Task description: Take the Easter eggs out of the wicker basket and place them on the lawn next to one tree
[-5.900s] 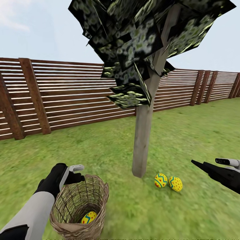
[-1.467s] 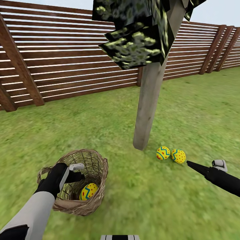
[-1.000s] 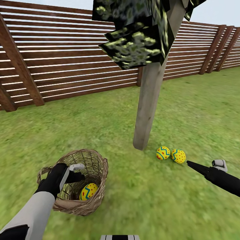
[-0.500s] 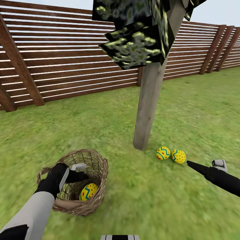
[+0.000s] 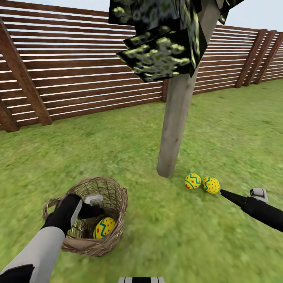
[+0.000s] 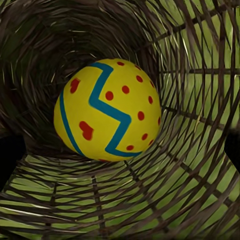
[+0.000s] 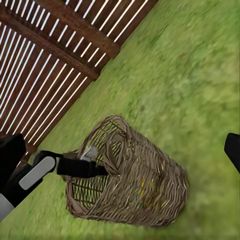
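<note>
Left gripper point(image 5: 93, 207) inside basket point(image 5: 114, 196) mouth, lined up over last egg point(image 5: 103, 227) for pickup; fingers look parted, not gripping, though view poor. Two eggs point(image 5: 193, 181) point(image 5: 211, 185) parked on grass point(image 5: 220, 129) beside tree trunk point(image 5: 173, 129). Right gripper point(image 5: 232, 195) idle near them; can't tell its state. Count: three eggs, one basket.

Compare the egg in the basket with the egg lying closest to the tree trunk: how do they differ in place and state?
The egg in the basket lies inside the wicker basket, below the left gripper; the egg nearest the trunk lies on the lawn beside the tree. The first sits alone; the second has a red-dotted egg close beside it. Both are yellow with blue zigzags and red marks.
</note>
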### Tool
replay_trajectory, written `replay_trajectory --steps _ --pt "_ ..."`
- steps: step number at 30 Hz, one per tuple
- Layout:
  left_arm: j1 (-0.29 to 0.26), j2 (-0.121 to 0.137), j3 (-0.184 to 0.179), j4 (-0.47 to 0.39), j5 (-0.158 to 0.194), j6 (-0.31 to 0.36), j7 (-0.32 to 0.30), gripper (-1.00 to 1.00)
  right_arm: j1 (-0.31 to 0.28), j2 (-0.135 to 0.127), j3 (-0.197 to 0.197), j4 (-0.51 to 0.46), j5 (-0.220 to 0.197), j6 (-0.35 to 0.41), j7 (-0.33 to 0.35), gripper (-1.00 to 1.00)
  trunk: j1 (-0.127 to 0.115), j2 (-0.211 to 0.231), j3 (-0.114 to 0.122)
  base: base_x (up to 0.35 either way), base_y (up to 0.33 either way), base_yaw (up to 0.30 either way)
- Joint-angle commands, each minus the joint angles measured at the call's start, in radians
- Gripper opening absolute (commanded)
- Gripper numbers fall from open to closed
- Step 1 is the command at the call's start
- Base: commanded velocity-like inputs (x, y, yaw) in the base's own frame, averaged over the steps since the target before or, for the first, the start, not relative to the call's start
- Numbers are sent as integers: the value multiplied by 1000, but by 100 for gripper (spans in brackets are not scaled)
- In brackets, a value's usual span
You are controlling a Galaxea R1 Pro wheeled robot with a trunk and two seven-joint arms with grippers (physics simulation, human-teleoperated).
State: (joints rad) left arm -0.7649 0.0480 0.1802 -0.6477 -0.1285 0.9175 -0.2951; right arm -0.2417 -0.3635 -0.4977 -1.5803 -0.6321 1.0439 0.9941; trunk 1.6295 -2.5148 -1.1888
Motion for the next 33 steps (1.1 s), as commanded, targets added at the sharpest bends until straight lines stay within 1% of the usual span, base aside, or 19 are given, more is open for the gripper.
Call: replay_trajectory --steps 1,8,28,33 --pt "-1 -1 4 -1 -10 3 -9 100 -1 0 -1 0 3 3 5 100 0 0 -1 3 0 0" --pt "-1 -2 4 19 -8 3 -9 100 -1 0 -1 0 3 3 6 100 0 0 -1 1 0 0" --pt "-1 -2 7 22 -1 -1 -10 100 -1 0 -3 -1 0 3 18 100 0 0 -1 0 0 0" --pt "-1 -2 8 22 -1 -11 -10 100 -1 0 -2 -1 0 3 19 100 2 -2 -20 0 0 0"
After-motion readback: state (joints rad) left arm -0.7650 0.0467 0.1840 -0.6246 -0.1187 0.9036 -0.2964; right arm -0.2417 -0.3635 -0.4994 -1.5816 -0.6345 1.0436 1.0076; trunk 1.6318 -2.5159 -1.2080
